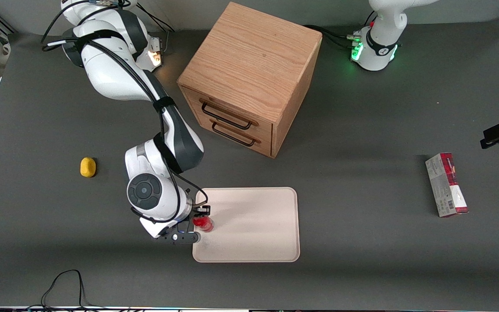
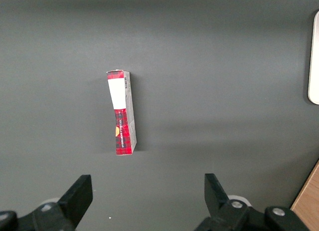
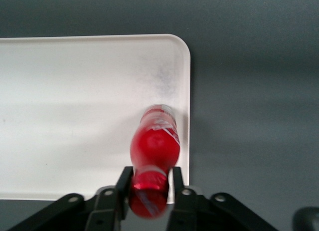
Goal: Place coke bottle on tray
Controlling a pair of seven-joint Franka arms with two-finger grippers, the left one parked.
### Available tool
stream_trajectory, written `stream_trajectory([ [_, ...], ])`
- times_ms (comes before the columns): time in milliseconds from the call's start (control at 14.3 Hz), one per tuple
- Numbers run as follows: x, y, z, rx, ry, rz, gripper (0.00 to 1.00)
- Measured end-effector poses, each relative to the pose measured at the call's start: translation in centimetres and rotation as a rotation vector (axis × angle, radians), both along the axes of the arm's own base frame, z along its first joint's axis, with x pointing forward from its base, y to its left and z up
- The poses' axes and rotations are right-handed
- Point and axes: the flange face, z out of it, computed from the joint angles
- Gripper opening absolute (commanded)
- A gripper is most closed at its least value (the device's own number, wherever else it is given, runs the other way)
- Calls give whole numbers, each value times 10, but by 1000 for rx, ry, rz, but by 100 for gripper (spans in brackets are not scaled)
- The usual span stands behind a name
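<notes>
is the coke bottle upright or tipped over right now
Upright: the coke bottle stands on the tray, the gripper opening around its neck from above.

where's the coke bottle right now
The coke bottle stands with its neck in the opening gripper, on the tray just inside its edge toward the working arm's end, nearer the front camera than the wooden cabinet.

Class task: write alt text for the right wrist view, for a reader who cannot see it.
The gripper is opening around the capped neck of a red coke bottle, which stands on the cream-white tray just inside one rounded corner. Dark grey table shows past the tray's rim.
</notes>
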Motion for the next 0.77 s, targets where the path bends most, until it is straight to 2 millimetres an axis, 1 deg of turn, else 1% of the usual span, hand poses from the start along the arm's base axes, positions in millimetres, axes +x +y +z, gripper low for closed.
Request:
stream_trajectory([
  [559,-1,4,6,4,-8,5,100],
  [699,-5,4,14,-5,15,8,100],
  [769,-9,2,23,-14,41,10,100],
])
